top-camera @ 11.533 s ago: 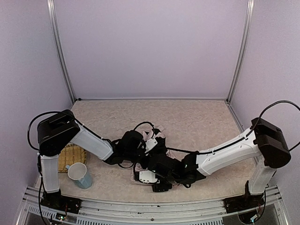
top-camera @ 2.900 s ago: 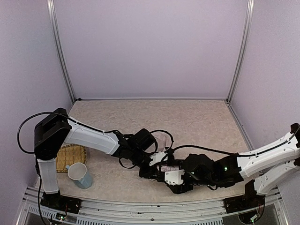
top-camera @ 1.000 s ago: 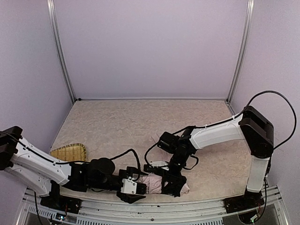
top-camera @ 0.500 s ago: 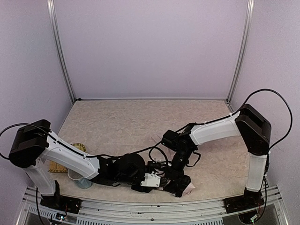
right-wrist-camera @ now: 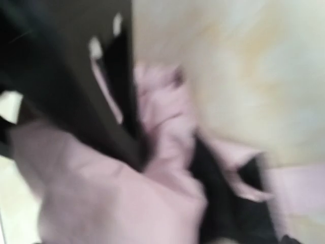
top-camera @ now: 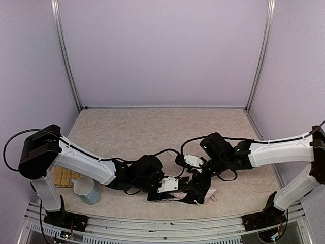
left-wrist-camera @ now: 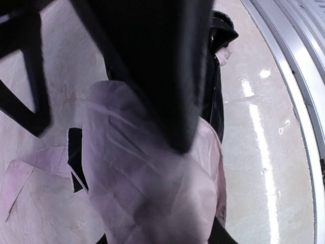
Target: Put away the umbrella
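Beige tabletop (top-camera: 152,132) carries the umbrella (left-wrist-camera: 152,188) bundled near its front edge, between both grippers; left gripper (top-camera: 174,192) fingers stand apart over the fabric; right gripper (top-camera: 199,191) state cannot be told; compress loose folds evenly before closing.

I worked in a robot test cell, a lab booth and no home or shop. Plain lilac walls (top-camera: 162,51) closed in beyond my jaws and on either side of them, joined at bare aluminium posts (top-camera: 65,51). Under my jaws lay a speckled beige tabletop (top-camera: 152,127). Behind them, at the near edge, a slotted metal rail (top-camera: 152,224) carried my arms' bases, and black cables (top-camera: 10,142) looped loose.
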Robot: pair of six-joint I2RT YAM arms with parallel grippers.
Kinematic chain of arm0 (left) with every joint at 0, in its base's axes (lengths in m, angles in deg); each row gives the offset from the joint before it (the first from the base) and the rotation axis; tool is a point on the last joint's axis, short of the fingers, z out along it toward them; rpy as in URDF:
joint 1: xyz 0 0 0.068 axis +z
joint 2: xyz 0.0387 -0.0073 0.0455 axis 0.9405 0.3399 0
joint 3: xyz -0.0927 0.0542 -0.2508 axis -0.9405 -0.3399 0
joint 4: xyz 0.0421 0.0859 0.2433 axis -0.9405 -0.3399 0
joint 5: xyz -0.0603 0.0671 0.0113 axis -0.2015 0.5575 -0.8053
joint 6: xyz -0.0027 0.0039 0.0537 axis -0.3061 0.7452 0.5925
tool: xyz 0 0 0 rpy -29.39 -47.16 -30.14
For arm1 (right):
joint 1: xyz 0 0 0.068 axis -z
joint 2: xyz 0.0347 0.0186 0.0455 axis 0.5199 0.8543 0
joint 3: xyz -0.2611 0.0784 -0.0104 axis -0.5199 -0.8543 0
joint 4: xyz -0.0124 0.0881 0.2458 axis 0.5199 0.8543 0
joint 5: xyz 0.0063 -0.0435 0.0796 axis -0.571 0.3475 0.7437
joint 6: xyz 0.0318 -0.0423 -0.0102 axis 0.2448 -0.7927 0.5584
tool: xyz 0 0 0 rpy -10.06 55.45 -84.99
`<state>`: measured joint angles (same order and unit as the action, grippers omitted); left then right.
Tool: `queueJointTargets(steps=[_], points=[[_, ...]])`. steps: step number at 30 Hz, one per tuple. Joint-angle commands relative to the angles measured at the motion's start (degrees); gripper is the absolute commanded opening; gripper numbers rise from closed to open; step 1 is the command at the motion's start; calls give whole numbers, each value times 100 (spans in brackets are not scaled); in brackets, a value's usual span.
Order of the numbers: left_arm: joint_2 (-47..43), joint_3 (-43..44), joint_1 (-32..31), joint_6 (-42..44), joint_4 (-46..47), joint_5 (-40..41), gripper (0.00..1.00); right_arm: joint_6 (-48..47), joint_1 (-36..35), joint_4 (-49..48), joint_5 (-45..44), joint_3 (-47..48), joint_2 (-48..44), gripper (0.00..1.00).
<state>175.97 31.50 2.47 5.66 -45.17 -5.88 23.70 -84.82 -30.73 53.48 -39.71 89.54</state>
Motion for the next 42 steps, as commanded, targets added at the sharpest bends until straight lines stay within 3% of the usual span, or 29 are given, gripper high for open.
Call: queueJointTargets(steps=[1,5,8,12,14,17,18,20,23,25,27,31,33,42], points=[[441,-240,205,-454,-1205,-486,36,392,-21,-939,-1372,-565,-1274,100],[579,-108,374,-554,-1316,-792,36,1025,-13,-1404,-2296,-1091,-2321,100],[716,68,436,-718,-1415,-697,36,1701,-15,-1486,-2473,-1330,-2834,100],[779,106,452,-838,-1350,-459,36,3192,-13,-603,-2637,-1294,-3057,99],[786,116,463,-847,-1344,-431,37,4146,-20,229,-2843,-1111,-3022,87],[815,128,460,-856,-1353,-431,38,5194,-18,1124,-2859,-1058,-3007,61],[822,132,463,-865,-1347,-416,39,5422,-25,1274,-2800,-1088,-2987,57],[831,124,460,-871,-1326,-403,40,5759,-36,1482,-2717,-1152,-2880,59],[841,112,455,-870,-1299,-404,41,5868,-56,1356,-2570,-1274,-2580,64],[832,90,455,-870,-1281,-404,41,5744,-78,856,-2175,-1345,-2355,63],[823,82,460,-856,-1261,-405,41,5693,-109,479,-1931,-1345,-2139,49],[789,21,456,-849,-1190,-392,41,5717,-348,595,-1993,-1055,-1676,12],[771,-20,456,-844,-1135,-401,41,5730,-503,678,-1955,-894,-1505,2],[911,-42,465,-844,-1079,-436,41,5657,-1340,438,-1948,438,-514,0]])
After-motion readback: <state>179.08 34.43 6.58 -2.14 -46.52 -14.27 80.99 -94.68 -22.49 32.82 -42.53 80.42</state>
